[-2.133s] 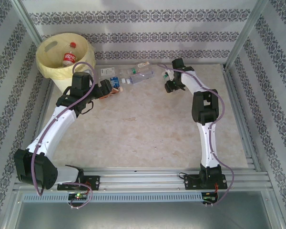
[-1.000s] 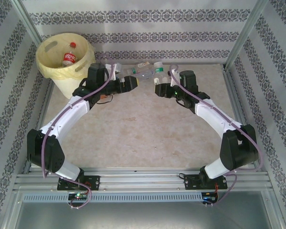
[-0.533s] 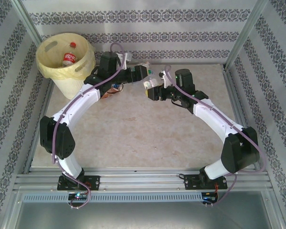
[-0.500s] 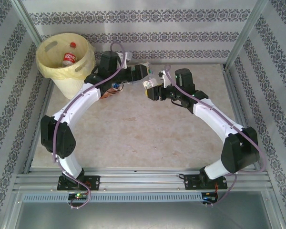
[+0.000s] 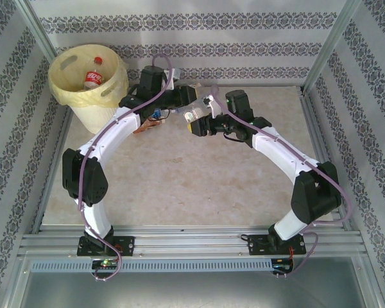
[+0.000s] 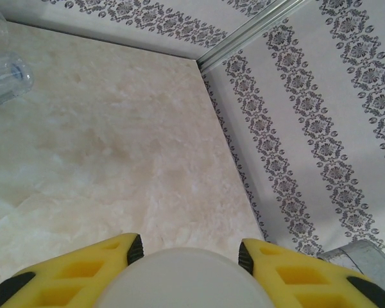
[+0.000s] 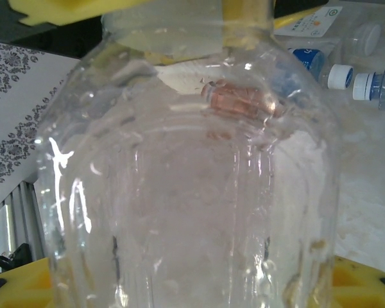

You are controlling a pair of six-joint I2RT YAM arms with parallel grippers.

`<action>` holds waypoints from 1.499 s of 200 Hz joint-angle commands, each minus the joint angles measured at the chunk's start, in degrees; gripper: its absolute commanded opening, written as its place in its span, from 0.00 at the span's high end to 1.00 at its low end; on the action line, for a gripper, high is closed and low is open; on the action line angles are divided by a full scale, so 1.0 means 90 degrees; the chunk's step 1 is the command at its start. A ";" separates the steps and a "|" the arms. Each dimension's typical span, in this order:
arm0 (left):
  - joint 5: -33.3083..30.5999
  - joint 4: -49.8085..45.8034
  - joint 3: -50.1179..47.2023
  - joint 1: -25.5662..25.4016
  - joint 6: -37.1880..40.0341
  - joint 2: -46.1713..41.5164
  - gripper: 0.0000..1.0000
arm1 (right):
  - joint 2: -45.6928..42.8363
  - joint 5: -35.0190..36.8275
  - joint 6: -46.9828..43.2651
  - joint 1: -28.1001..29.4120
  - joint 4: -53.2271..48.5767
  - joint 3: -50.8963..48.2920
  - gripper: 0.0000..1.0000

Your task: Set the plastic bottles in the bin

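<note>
One clear plastic bottle [image 5: 197, 110] hangs above the table's back middle, held by both grippers. My right gripper [image 5: 199, 123] is shut on its body, and in the right wrist view the ribbed clear wall [image 7: 186, 179] sits between my yellow fingers [image 7: 13, 279]. My left gripper [image 5: 190, 102] is shut on its white cap [image 6: 186, 282], which sits between the yellow pads [image 6: 83, 263]. The cream-white bin [image 5: 119, 86] with its yellow liner stands at the back left. A red-labelled bottle [image 5: 92, 78] lies inside it.
More bottles lie under the left arm, among them a blue-labelled one [image 5: 155, 114] and a brownish one [image 5: 144, 126]. The right wrist view shows blue-labelled bottles with white caps [image 7: 339, 76]. A clear bottle [image 6: 3, 77] lies near the back wall. Patterned walls close in the table.
The right gripper carried the bottle left toward the left arm. The left arm reached further along the back, and its gripper went from open to shut on the cap.
</note>
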 commanded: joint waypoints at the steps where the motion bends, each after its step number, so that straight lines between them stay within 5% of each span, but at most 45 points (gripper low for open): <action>1: -0.0162 -0.0089 0.0113 -0.0066 0.0321 -0.0053 0.66 | 0.0050 0.0012 0.0017 0.0062 0.0022 0.0325 0.40; 54: -0.0624 -0.0292 0.0335 0.0001 0.0278 0.0027 0.67 | -0.0530 0.0288 -0.0017 0.0065 -0.0336 0.0209 0.02; 122: -0.1325 -0.0848 0.0748 0.0296 0.0455 0.0038 0.68 | -0.2235 0.2057 0.0557 -0.0453 0.0268 -0.1026 0.02; 159: -0.2447 -0.0617 0.0586 0.0517 0.0561 -0.0389 0.68 | -0.2710 0.3668 0.1549 -0.1066 0.0350 -0.1524 0.02; 228: -0.4488 -0.0247 0.0977 0.0833 0.2101 -0.1082 0.65 | -0.2765 0.3881 0.2315 -0.1752 0.0569 -0.2048 0.02; 300: -0.5244 0.0680 0.1315 0.1653 0.2958 -0.1131 0.63 | -0.2531 0.3696 0.2448 -0.1777 0.0673 -0.1982 0.02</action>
